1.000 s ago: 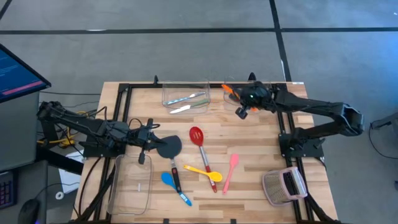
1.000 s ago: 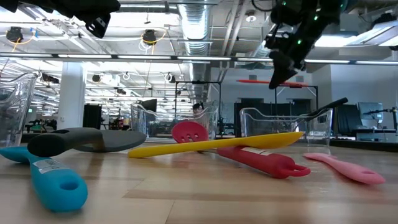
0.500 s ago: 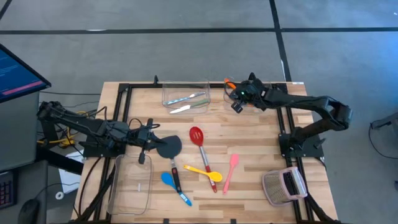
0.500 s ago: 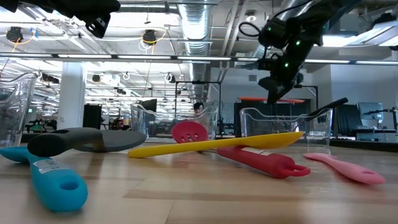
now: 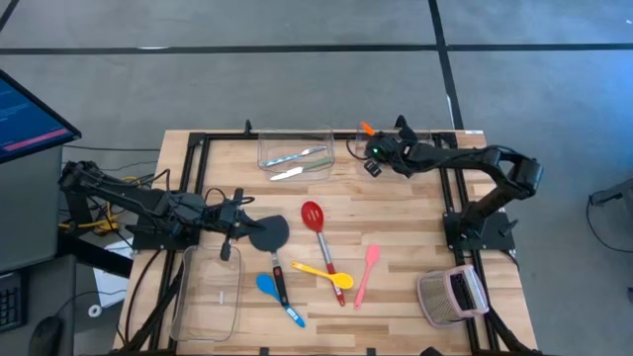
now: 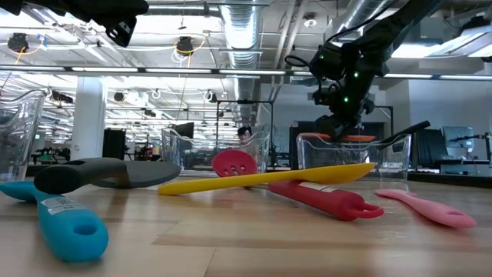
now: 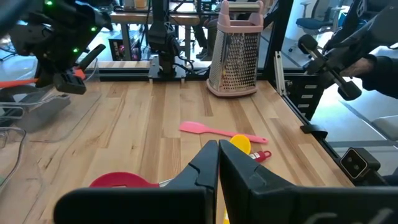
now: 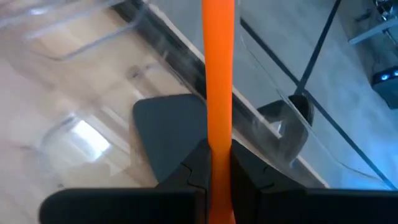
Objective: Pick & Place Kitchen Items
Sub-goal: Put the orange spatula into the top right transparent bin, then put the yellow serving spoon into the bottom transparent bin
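Note the left gripper (image 5: 240, 211) parked near the tabletop's left edge, fingers pressed together on nothing, just beside the head of a black turner (image 5: 271, 235). Count it as waiting. Find a clear bin (image 5: 188, 297) at the front left corner, apparently without utensils.

Across the middle, count what awaits picking: blue spatula (image 5: 265, 285) crossing the black turner's handle near the front edge, red slotted spoon (image 5: 315, 215), yellow spoon (image 5: 331, 275) lying over the red handle, pink spatula (image 5: 366, 272). Toward the far edge, see pale cutlery (image 5: 297, 156) in a second bin (image 5: 265, 158).

At the far right corner, read the step in hand as placing. See the right gripper (image 5: 379, 155) pinching an orange spatula (image 8: 217, 74) by its handle, low over the third bin (image 6: 307, 158), with a second black turner (image 8: 171, 130) already lying inside.

For the next move, judge as needed: lower a little, part the fingers, let the spatula drop flat onto the turner, then lift straight up.

Mind the bin's thin walls close on both sides of the fingers, and the black frame rail along the far edge. Expect open wood between that bin and the red spoon, room enough to swing back. Keep well away from the grey mesh grater (image 5: 453, 295) at the front right corner.
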